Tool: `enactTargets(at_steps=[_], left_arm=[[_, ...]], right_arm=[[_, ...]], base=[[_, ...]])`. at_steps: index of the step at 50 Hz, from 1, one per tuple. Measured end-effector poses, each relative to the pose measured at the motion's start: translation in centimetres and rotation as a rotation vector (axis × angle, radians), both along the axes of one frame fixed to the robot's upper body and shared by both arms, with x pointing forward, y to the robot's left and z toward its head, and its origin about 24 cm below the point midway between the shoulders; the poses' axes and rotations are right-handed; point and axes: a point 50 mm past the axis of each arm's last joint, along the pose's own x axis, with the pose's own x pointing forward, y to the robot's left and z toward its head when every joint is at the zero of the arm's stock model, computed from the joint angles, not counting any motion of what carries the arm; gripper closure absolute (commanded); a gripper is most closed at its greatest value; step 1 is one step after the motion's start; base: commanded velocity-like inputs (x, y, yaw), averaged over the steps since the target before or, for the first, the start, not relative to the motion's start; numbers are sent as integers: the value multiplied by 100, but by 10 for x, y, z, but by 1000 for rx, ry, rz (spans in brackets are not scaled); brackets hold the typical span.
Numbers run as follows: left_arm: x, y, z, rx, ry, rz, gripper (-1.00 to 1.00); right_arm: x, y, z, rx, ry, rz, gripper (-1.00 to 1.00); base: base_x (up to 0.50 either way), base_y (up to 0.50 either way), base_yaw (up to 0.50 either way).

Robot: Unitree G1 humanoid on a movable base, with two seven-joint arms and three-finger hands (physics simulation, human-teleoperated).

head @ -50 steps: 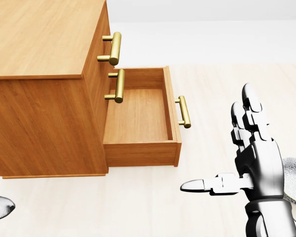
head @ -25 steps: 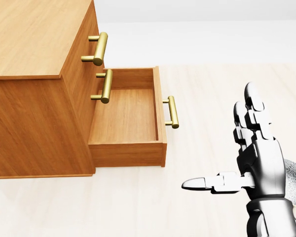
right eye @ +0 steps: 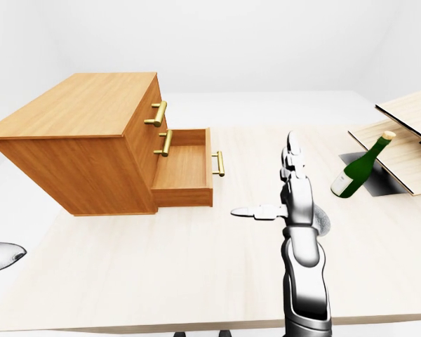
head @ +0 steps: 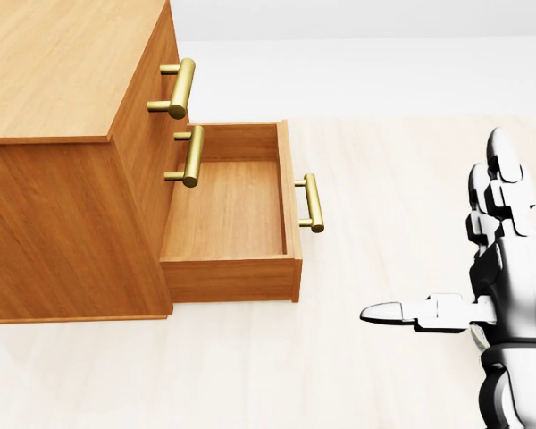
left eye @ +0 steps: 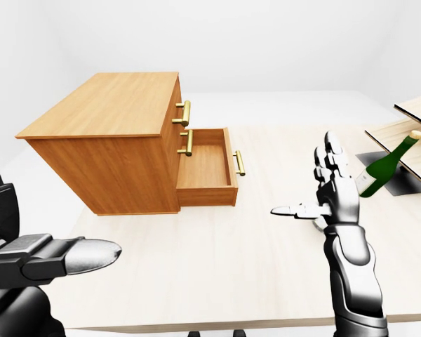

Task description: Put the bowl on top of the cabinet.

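Nearest, by the table's (left eye: 196,267) near-left corner: left hand (left eye: 35,256), dark and only partly in view, one finger stretched flat, nothing in it; the rest of its fingers can't be made out. Further in, toward the near-right part of the table: right hand (left eye: 337,200) held upright, fingers (left eye: 331,151) straight and close together, thumb pointing to the view's left, gripping nothing. The bowl (right eye: 324,223) is a grey speckled sliver just beyond and to the right of that wrist in the right-eye view, mostly hidden by the hand and resting on the table. It is round, so there is no long axis to line up. The right hand is plainly the nearer one; my judgement is that it must reach past its own palm, rightward and away. Cabinet (left eye: 105,105) stands at the far-left part, top bare, lower drawer (left eye: 205,167) pulled open. A green bottle (left eye: 382,168) leans at the far-right edge. No brand or writing is legible anywhere.
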Motion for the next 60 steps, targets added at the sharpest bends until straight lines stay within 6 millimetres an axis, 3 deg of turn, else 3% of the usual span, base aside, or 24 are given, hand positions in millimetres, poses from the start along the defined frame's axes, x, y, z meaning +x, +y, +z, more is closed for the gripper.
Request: enactTargets(at_steps=[24,60], left_arm=[[-2,2,2,-6,-11,2,-100],[-2,1,1,0,-8,3,-100]], right_arm=[[2,-23,5,-202,25,-112,-100],[3,-46,-16,-473,210,-211,-100]], base=[[0,0,0],[0,0,0]])
